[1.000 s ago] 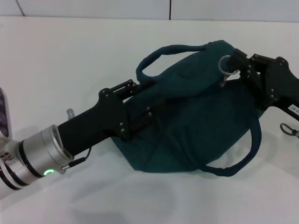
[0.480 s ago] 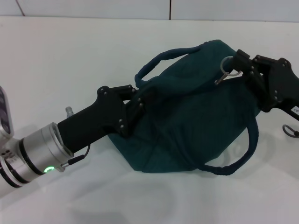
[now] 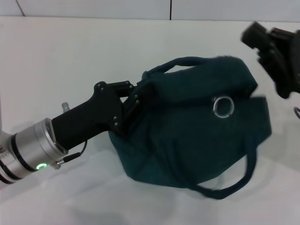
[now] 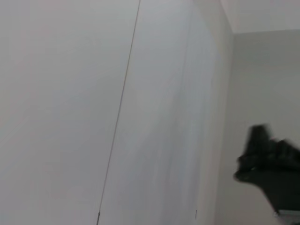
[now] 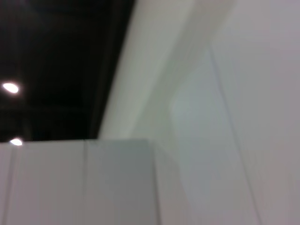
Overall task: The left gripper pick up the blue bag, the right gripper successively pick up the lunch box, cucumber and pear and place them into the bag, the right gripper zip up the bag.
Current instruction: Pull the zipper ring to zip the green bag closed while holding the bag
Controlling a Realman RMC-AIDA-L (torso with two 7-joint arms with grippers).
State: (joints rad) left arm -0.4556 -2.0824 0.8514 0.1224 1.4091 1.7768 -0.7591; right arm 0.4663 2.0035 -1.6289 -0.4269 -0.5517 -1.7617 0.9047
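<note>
The blue bag point(image 3: 187, 131) is a dark teal soft bag in the middle of the head view, bulging and closed along its top. Its ring zipper pull point(image 3: 223, 106) hangs free against the cloth. One loop handle point(image 3: 180, 62) arches over the top and the other point(image 3: 229, 185) droops at the lower right. My left gripper point(image 3: 137, 96) is shut on the bag's left upper edge. My right gripper point(image 3: 257, 35) is up at the far right, apart from the bag; it also shows as a dark shape in the left wrist view point(image 4: 269, 164). The lunch box, cucumber and pear are out of view.
The bag is over a white table point(image 3: 70, 56) with a pale wall behind it. A bit of my right arm's dark cable shows at the right edge. The wrist views show only walls point(image 4: 140, 117), ceiling and, in the left one, a dark gripper.
My right gripper has let go of the zipper ring and moved up and to the right. The ring has dropped against the bag. The bag has swung right and hangs fuller from my left gripper.
</note>
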